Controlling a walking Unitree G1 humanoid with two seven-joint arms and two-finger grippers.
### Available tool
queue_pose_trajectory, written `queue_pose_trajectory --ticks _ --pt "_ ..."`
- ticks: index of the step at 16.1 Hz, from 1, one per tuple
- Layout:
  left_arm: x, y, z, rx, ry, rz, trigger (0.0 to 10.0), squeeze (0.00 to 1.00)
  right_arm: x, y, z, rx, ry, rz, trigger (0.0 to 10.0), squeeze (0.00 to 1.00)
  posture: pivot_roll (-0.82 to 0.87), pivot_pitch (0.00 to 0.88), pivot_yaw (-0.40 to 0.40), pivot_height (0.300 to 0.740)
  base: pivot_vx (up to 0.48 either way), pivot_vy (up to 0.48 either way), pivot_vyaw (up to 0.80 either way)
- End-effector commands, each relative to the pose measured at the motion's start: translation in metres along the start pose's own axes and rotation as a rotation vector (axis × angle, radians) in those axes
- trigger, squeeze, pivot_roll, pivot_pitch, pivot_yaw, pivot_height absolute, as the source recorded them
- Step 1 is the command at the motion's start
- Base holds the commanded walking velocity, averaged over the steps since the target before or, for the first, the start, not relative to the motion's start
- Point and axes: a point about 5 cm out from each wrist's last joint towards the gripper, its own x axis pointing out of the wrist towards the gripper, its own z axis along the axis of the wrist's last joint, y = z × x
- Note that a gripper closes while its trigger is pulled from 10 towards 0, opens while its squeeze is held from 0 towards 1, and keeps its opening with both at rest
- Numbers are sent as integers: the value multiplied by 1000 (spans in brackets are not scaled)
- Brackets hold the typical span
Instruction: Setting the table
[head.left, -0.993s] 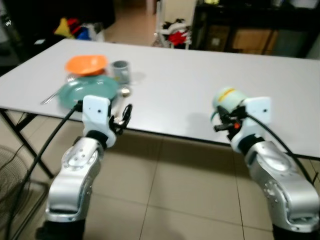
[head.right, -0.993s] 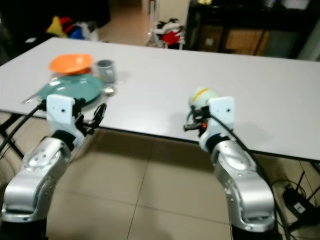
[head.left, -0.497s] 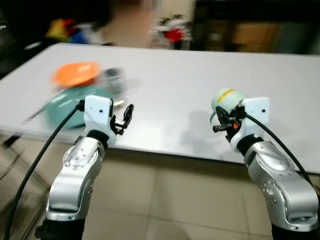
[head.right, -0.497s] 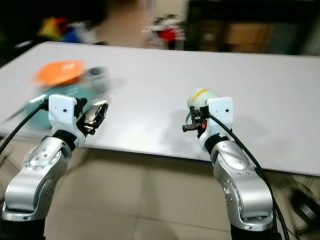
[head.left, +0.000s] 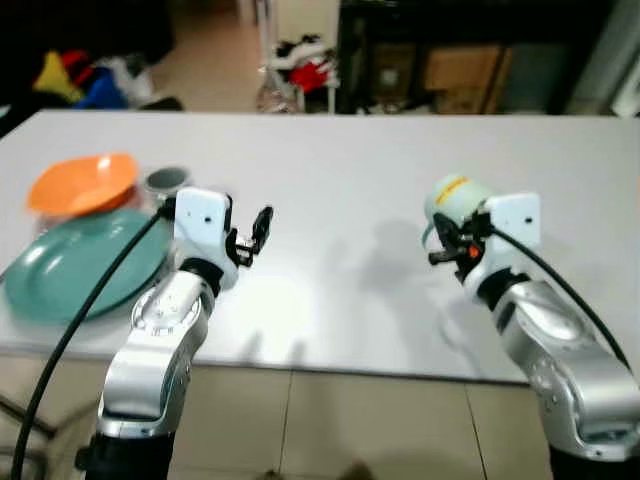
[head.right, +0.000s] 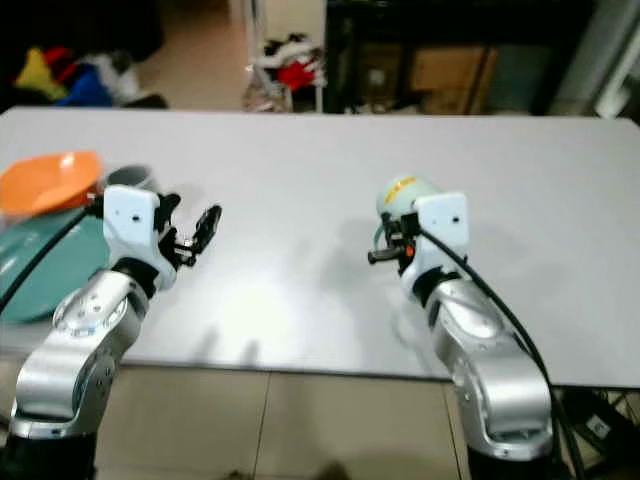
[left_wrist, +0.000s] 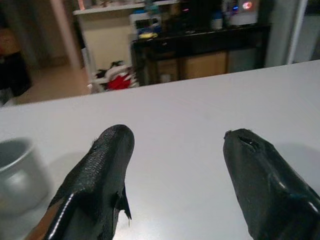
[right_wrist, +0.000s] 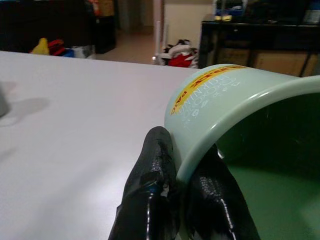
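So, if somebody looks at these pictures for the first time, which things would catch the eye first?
First, the pale green cup, pinched by its rim in the right gripper and held over the white table. Next, the bright orange bowl at the table's left end, beside a teal plate and a small grey cup. The left gripper hovers open over the table near them.

Now carried in over the surface (head.left: 340, 170) rather than hanging before its near edge: left gripper (head.left: 250, 232), jaws apart as before, and right gripper (head.left: 452, 240), still pinching the pale green cup (head.left: 452, 200) by its rim.
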Motion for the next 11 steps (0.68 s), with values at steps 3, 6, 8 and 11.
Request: queue_pose_trajectory --ticks 3,6,8,11 --pt "-2 0 0 10 3 4 10000 0 4 -1 4 -40 -4 73 10000 0 54 0 44 740 363 0 0" --pt "-6 1 0 12 1 13 10000 0 9 5 6 -120 12 150 10000 0 75 0 31 740 350 0 0" --pt "-8 -1 -1 26 18 -22 10000 0 15 4 7 -111 17 166 10000 0 80 0 32 740 0 0 0" --pt "-9 -10 -2 77 35 -148 10000 0 29 10 1 -221 125 372 10000 0 78 0 38 740 0 0 0"
